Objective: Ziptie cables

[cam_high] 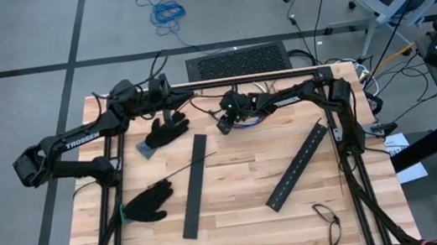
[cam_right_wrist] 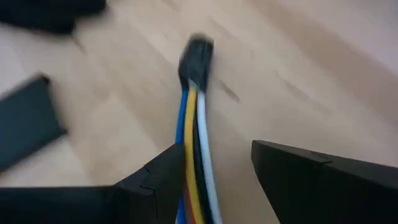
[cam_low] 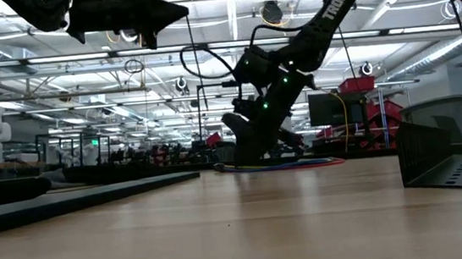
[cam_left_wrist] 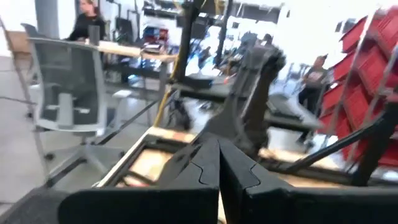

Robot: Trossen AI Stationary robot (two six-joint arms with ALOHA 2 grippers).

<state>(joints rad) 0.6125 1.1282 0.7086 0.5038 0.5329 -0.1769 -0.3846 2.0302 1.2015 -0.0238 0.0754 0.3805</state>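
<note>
Right now my right gripper [cam_high: 225, 125] is down at the far middle of the desk [cam_high: 239, 213], and its fingers [cam_right_wrist: 155, 186] stand partly apart with the cables [cam_right_wrist: 194, 149] running between them; the bundle shows blue, yellow, black and white strands ending in a dark connector, and it lies against one finger while a gap shows on the other side, so I cannot tell whether I truly grip it; in the low view the cables lie flat on the wood under that gripper; my left gripper [cam_left_wrist: 219, 180] is closed on nothing, raised off the desk near the far left corner; two black gloves [cam_high: 167, 132] lie on the left part of the desk, two black bars [cam_high: 195, 185] lie toward the middle and right, one thin ziptie [cam_high: 181, 173] lies across the left bar, and a pair of glasses [cam_high: 328, 218] sits near the near right corner.
</note>
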